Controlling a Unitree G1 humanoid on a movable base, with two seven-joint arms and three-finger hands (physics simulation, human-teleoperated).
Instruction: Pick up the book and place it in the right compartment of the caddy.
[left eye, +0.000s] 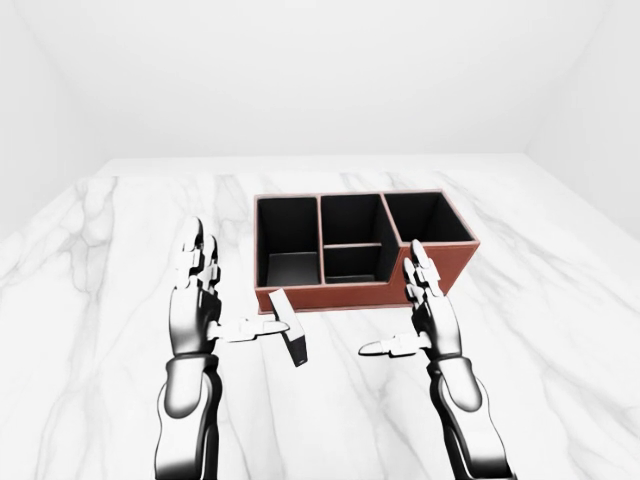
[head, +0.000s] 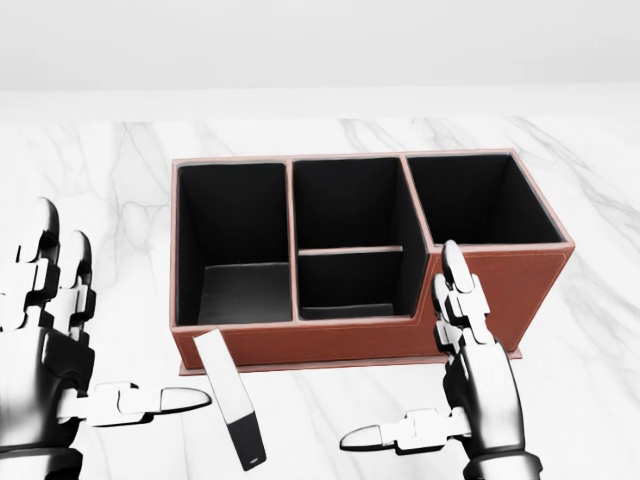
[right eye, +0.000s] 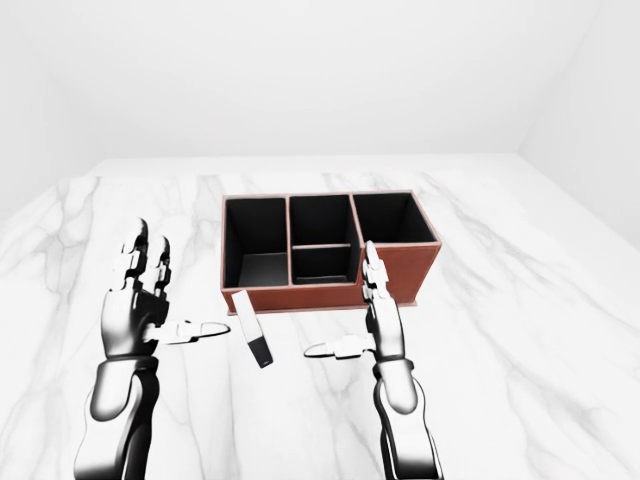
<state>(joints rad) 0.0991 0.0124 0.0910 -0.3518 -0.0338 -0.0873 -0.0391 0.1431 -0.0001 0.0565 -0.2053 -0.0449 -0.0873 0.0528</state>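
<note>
Book (head: 230, 409) on table (head: 110, 180) beside caddy (head: 480, 290), between left hand (head: 50, 370) and right hand (head: 480, 385); fingers apart, empty.

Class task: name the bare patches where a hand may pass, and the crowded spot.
Bare marble lies right of the caddy and left of the left hand. Between the hands, below the caddy, the book crowds the room beside the left hand.

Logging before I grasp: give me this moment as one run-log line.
book: on table, ungrasped | caddy: all compartments empty | left hand: open | right hand: open | phase: pre-grasp
</note>
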